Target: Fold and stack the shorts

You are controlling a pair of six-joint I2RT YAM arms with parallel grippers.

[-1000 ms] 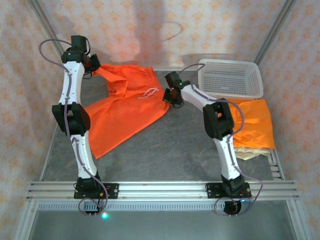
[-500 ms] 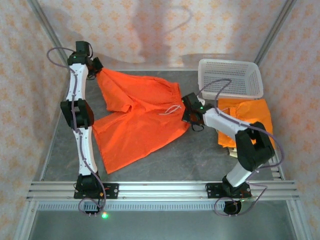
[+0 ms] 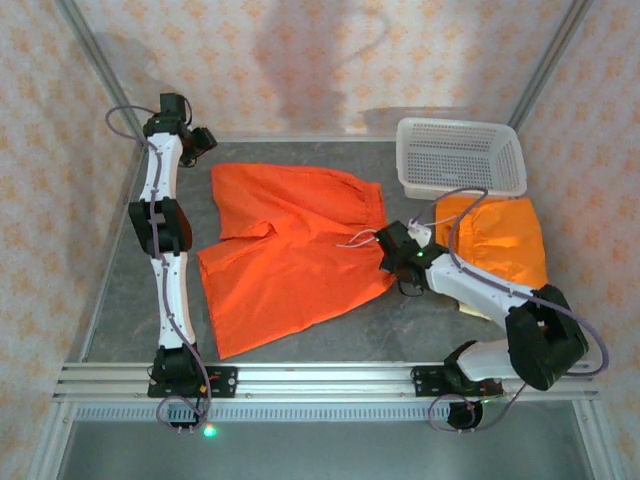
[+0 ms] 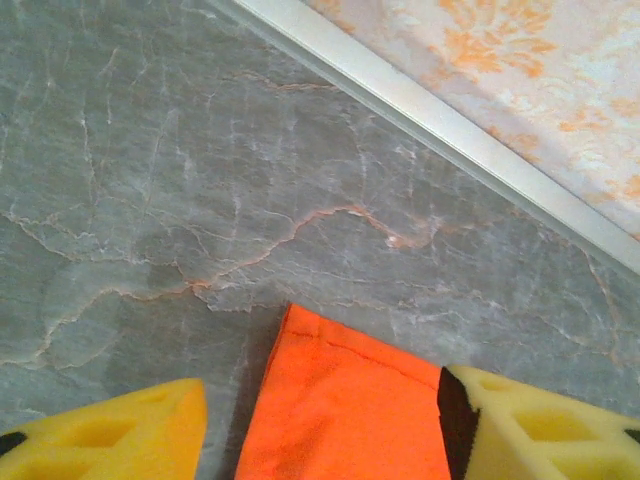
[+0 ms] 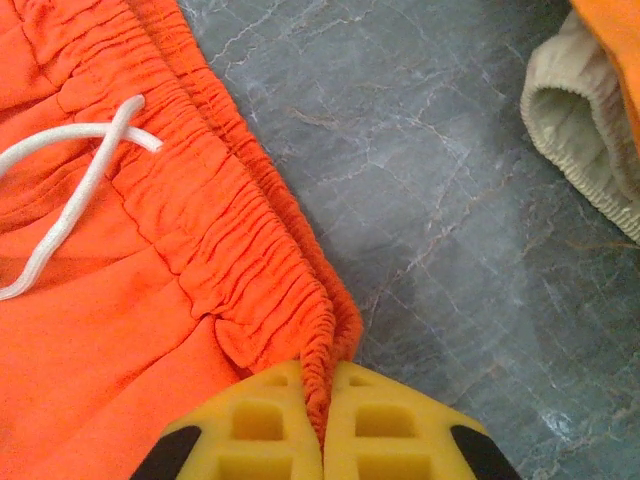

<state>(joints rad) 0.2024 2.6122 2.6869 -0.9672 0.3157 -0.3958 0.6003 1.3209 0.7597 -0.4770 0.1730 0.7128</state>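
A pair of bright orange shorts (image 3: 290, 250) lies spread flat in the middle of the table, its white drawstring (image 5: 70, 190) on top. My right gripper (image 5: 322, 420) is shut on the near-right end of its elastic waistband (image 5: 250, 270), low over the table (image 3: 392, 252). My left gripper (image 4: 320, 440) stands open at the back left (image 3: 205, 140). The shorts' hem corner (image 4: 340, 400) lies flat on the table between its yellow fingers (image 4: 110, 435), touching neither. At the right, folded orange shorts (image 3: 500, 240) rest on beige shorts (image 5: 580, 120).
A white perforated basket (image 3: 460, 155) stands at the back right, just behind the folded pile. Metal frame rails (image 3: 320, 380) run along the near edge, and a rail (image 4: 430, 110) lines the back wall. Bare grey table (image 3: 330, 335) shows in front of the spread shorts.
The shorts were stretched out and laid flat. My left gripper opened and let go of the hem corner. My right gripper moved right and toward the near edge with the waistband.
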